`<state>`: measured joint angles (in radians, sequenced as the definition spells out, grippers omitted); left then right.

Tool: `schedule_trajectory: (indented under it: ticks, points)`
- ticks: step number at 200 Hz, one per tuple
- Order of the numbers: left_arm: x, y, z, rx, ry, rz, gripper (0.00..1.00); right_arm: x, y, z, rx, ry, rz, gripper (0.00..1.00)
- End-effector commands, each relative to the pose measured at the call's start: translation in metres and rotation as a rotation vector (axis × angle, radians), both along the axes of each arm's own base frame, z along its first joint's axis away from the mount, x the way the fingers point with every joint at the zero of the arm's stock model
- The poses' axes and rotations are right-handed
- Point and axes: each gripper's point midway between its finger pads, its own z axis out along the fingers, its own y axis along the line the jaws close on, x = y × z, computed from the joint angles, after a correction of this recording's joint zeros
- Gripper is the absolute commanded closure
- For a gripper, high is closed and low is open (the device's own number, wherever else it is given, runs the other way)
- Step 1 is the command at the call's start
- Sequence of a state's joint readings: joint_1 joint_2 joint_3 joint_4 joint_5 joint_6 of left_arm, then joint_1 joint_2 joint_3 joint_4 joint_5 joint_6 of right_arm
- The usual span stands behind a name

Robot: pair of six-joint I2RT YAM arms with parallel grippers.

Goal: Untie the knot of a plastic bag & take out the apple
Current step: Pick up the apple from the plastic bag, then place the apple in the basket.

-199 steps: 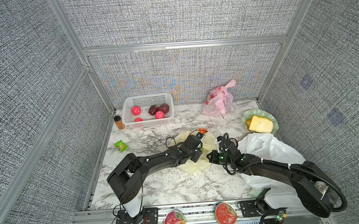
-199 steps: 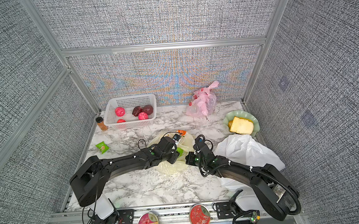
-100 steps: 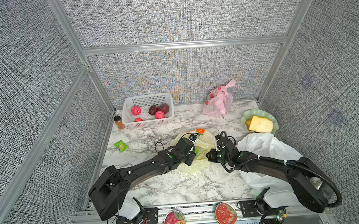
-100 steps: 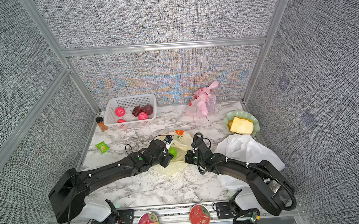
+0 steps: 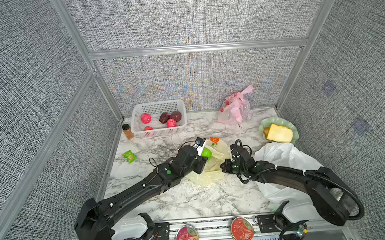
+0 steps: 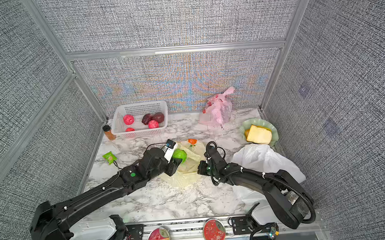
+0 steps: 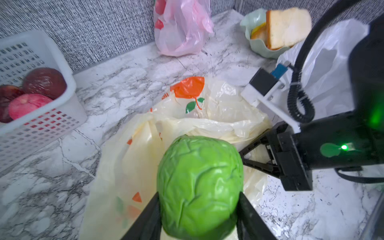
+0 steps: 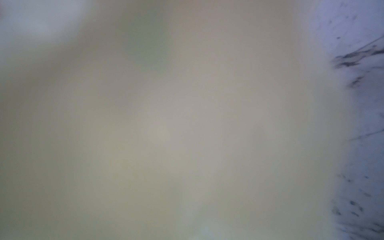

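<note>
Two risks: the apple, clamped between the jaws of the left gripper near frame centre just above the plastic bag, may slip on its rounded sides, or drag film along should the right gripper, jaws pinched together on the bag's edge, loosen.

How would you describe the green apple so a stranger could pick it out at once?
Start at the marble table and find the pale yellow bag at its middle. Over it the left tool grips the green apple. It is the only green fruit; those in the white basket are red or dark.
</note>
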<state>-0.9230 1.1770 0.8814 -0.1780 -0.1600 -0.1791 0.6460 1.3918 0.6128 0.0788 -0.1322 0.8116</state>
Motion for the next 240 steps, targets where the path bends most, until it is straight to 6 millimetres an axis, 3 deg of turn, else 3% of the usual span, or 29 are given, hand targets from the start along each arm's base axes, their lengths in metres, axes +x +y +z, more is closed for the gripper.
schedule_trajectory:
  ticks: [1,37,97,135,185,215,220,240]
  points:
    - [0.006,0.009,0.028,-0.03,-0.112,0.023,0.46,0.001,0.001,0.001,-0.002,-0.005,0.0,1.0]
    - [0.033,0.029,0.055,-0.025,-0.132,0.07,0.46,0.001,0.0,0.002,-0.003,-0.006,-0.001,1.0]
    - [0.111,0.082,0.064,0.001,-0.106,0.198,0.46,-0.001,-0.003,0.009,-0.016,-0.02,0.003,1.0]
    - [0.187,0.133,0.058,-0.039,-0.053,0.319,0.46,0.001,-0.004,0.014,-0.043,-0.036,0.014,1.0]
    - [0.291,0.197,0.034,-0.106,0.053,0.464,0.46,0.001,-0.007,0.011,-0.064,-0.033,0.013,1.0]
    - [0.327,0.231,0.018,-0.086,0.092,0.546,0.44,-0.001,-0.011,0.008,-0.069,-0.034,-0.001,1.0]
    - [0.334,0.235,0.006,-0.076,0.113,0.557,0.44,-0.002,-0.011,0.008,-0.068,-0.035,-0.001,1.0]
    - [0.343,0.244,-0.002,-0.063,0.121,0.574,0.43,-0.003,-0.012,0.009,-0.067,-0.038,-0.005,1.0]
